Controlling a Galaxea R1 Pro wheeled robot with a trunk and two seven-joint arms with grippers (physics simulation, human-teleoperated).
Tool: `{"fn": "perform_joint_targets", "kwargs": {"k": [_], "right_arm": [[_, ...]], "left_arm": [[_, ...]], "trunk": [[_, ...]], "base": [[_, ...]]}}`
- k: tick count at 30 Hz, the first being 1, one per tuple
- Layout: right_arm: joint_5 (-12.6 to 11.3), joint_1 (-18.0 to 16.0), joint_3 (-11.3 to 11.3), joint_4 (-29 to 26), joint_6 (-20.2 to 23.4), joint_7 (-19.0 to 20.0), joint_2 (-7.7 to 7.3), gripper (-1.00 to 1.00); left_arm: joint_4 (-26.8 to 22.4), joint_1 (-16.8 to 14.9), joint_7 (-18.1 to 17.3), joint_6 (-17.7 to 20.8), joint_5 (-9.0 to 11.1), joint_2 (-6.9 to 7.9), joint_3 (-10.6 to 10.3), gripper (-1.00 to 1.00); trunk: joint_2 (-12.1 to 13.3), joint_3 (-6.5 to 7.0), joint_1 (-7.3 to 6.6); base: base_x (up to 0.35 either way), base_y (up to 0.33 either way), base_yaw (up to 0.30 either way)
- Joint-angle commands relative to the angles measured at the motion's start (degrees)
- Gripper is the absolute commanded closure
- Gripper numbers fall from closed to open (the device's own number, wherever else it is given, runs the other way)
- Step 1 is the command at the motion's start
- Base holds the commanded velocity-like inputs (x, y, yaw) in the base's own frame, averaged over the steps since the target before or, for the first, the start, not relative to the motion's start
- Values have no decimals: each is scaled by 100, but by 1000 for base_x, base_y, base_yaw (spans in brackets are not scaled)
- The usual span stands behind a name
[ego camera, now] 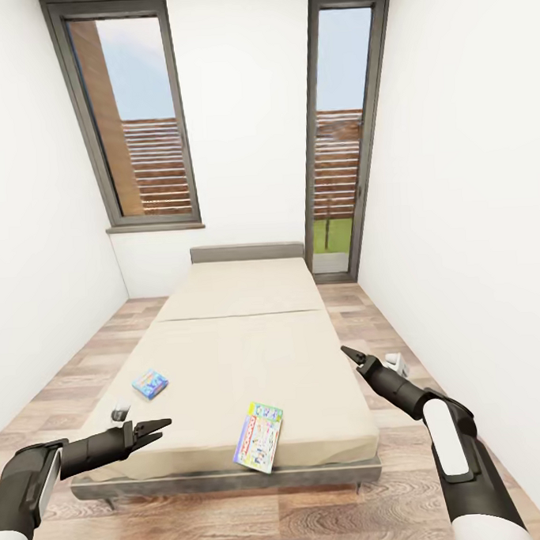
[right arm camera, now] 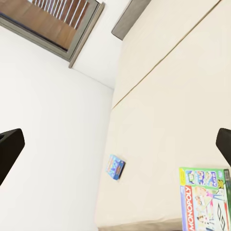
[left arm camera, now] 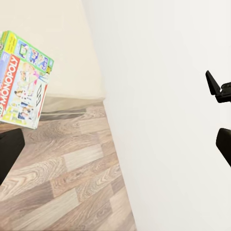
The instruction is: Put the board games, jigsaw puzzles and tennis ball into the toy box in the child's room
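Two board games lie on the beige bed (ego camera: 242,335). The light-blue one (ego camera: 150,383) (right arm camera: 116,167) sits near the bed's left side. The Monopoly box (ego camera: 258,437) (left arm camera: 23,79) (right arm camera: 204,199) lies at the foot edge, one corner past the mattress. My left gripper (ego camera: 156,429) (left arm camera: 115,144) hovers open at the bed's near left corner, left of the Monopoly box and just below the light-blue game. My right gripper (ego camera: 350,354) (right arm camera: 115,144) is open in the air beside the bed's right edge, empty. The table, toy box, jigsaw puzzles and tennis ball are out of view.
The bed takes up the middle of a narrow white-walled room, its grey headboard (ego camera: 247,251) at the far wall. Strips of wood-plank floor (ego camera: 236,525) run along both sides and in front. A window (ego camera: 131,111) and a glazed door (ego camera: 342,132) are at the back.
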Motion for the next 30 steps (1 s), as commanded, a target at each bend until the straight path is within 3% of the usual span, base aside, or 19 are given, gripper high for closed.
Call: {"fn": "perform_joint_targets", "kwargs": {"k": [1, 30], "right_arm": [[0, -6, -20, -3, 43, 23, 8, -100], [0, -3, -10, -4, 45, 47, 13, -100]], "left_arm": [[-4, -6, -52, 58, -60, -4, 20, -100], [-4, -6, -27, -17, -68, -89, -10, -100]], "trunk": [[-45, -25, 23], [-1209, -545, 659]], "base": [[0, 0, 0], [0, 0, 0]]}}
